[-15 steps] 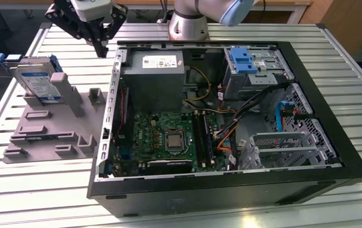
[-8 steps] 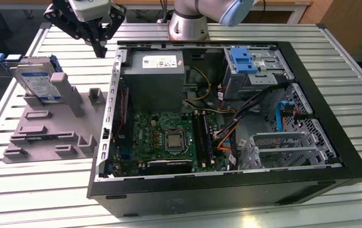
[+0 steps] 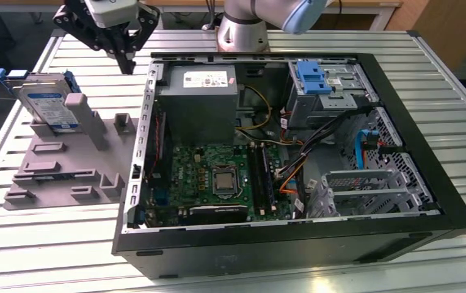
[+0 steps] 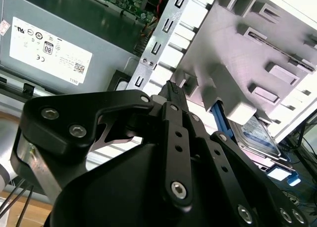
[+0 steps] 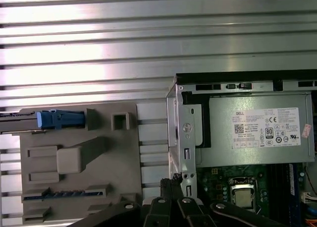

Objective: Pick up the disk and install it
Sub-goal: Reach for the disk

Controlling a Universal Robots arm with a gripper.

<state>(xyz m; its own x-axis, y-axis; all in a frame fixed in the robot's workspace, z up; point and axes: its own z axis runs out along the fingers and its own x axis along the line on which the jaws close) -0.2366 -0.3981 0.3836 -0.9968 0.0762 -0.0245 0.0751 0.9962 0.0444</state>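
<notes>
Disk [image 3: 45, 107] | leaning on grey stand [image 3: 69, 177] | hand [image 3: 127, 66] near, not touching, closed empty

The arm [image 3: 242, 32] is a smooth silver-grey tube with a pale blue joint cap [image 3: 302, 13] and a white housing [image 3: 112, 10] at its wrist. The gripper [image 3: 127, 66] is matte black, built of flat angular linkage bars that taper to slim jaws. In the second wrist view the bars carry round silver screw heads [image 4: 179, 188], with bare metal between the links.
</notes>
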